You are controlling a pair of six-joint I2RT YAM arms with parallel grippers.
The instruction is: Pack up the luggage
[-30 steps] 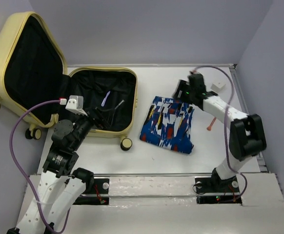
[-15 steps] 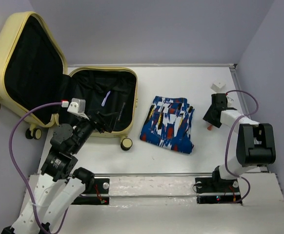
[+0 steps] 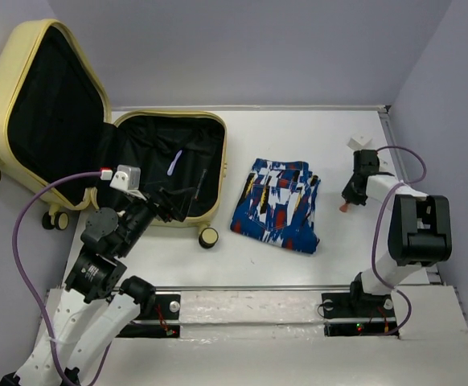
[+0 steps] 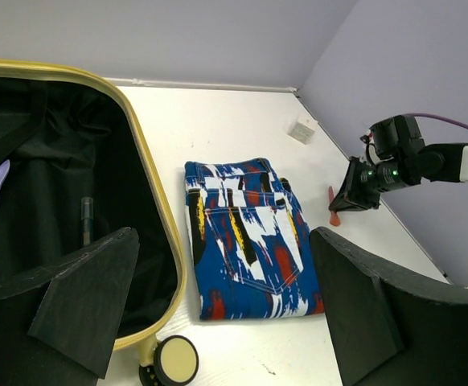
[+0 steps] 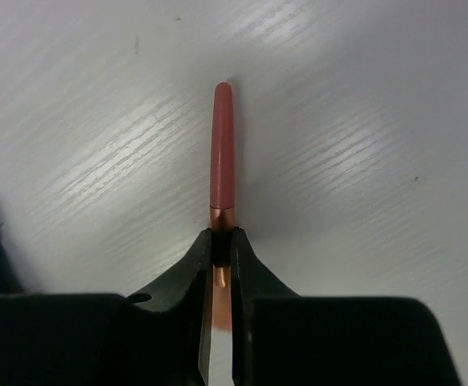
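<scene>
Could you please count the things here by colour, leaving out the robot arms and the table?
pale-yellow suitcase: 1
blue-white-red folded garment: 1
coral-red stick: 1
white small block: 1
lavender stick, in the suitcase: 1
dark pen-like stick, in the suitcase: 1
Total: 6

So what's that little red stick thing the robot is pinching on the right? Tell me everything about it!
It looks like a makeup brush: slim, smooth and coral-red with a rounded tip, then a shiny copper-coloured band and a copper part below it. The right gripper is shut on that copper part in the middle. The brush points straight away from the gripper, low over the white table; whether it touches the table is unclear.
</scene>
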